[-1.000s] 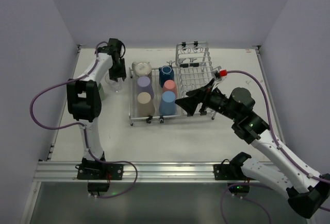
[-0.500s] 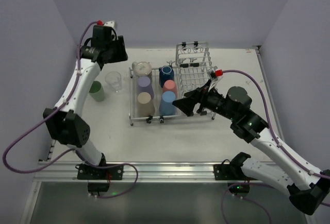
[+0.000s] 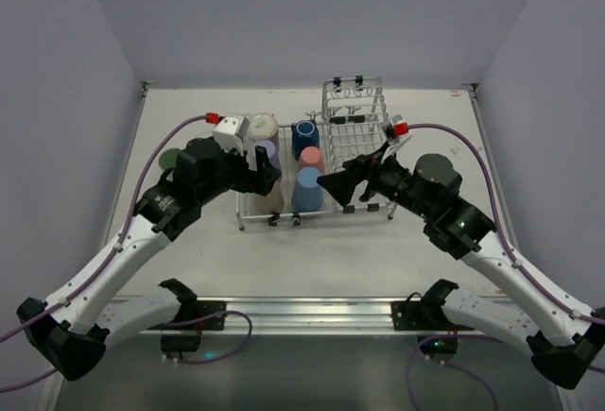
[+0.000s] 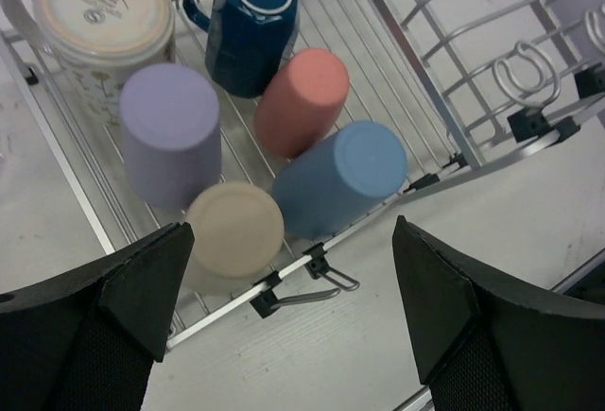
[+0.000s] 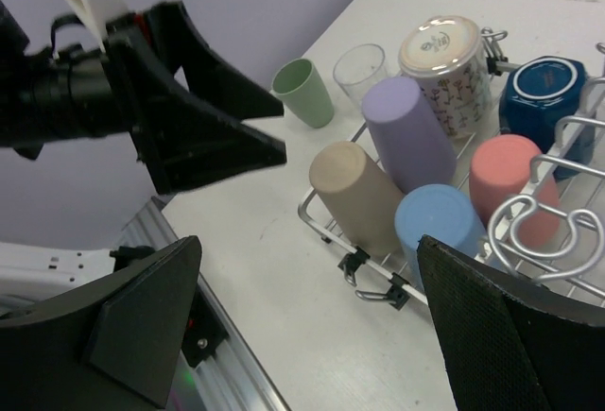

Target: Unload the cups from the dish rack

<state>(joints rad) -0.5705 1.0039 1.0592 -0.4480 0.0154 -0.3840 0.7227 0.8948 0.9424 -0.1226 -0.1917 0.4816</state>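
Barely started: green cup [image 5: 304,92] and clear cup [image 5: 362,71] sit on the table [image 5: 274,231], six still in the dish rack [image 4: 369,71] — both arms' jaws spread wide, empty.

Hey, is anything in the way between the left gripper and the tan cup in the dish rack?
Nothing visible is. The left gripper hangs open above the tan cup, with only air between them. The lavender cup and the light blue cup sit close beside it, so room for the gripper looks tight.

Tbl [image 3: 312,250], rack [image 3: 355,128], grn cup [image 5: 304,92], clr cup [image 5: 360,73]
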